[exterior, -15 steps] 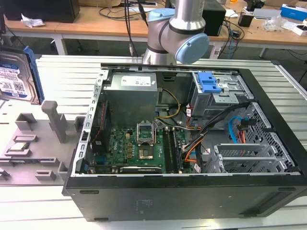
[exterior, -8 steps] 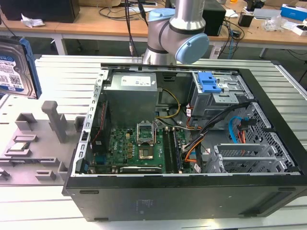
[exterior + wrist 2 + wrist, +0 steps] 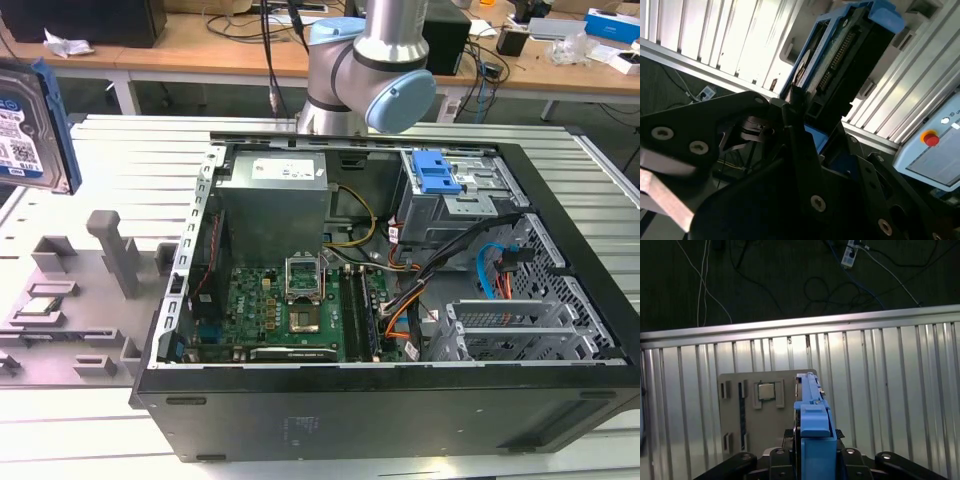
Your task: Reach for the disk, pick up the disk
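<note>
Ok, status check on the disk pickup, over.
Gripper shut on the disk. Disk upright, held above the grey fixture plate. Nothing else touching it; open computer case stands apart.

Colours: disk [image 3: 25, 125] has a white-and-blue label and a blue side rail; arm [image 3: 385, 60] is silver with pale blue joint caps. table [image 3: 130, 160] is silver-grey, ribbed in parallel stripes; fixture plate [image 3: 75, 330] on its left is plain grey. computer case [image 3: 350, 420] has a black shell, a green circuit board [image 3: 270, 305] inside and a blue latch bracket [image 3: 435, 172] at far right.
</note>
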Available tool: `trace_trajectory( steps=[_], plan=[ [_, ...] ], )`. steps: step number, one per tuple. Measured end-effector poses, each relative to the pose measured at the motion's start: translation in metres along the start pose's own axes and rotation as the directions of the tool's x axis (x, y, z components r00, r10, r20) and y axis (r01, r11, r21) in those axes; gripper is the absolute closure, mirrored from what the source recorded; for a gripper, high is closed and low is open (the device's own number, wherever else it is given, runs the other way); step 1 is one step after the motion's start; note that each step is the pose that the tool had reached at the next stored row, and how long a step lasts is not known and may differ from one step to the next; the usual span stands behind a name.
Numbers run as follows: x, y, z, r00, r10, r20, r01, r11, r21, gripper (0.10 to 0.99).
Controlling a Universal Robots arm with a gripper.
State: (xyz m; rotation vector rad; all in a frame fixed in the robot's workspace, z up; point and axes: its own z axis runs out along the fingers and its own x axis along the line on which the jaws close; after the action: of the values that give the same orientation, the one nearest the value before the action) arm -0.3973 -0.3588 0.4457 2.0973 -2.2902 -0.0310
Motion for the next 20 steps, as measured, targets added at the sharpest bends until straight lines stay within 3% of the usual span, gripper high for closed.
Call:
trace_trajectory(
  steps=[14,20],
  plan=[
    [0.0003,0.0008,-0.0282,1.0,0.0,0.0,0.0,1.0,0.0,0.714],
    [0.0006,0.0015,-0.0461,1.0,0.0,0.0,0.0,1.0,0.0,0.714]
  ],
)
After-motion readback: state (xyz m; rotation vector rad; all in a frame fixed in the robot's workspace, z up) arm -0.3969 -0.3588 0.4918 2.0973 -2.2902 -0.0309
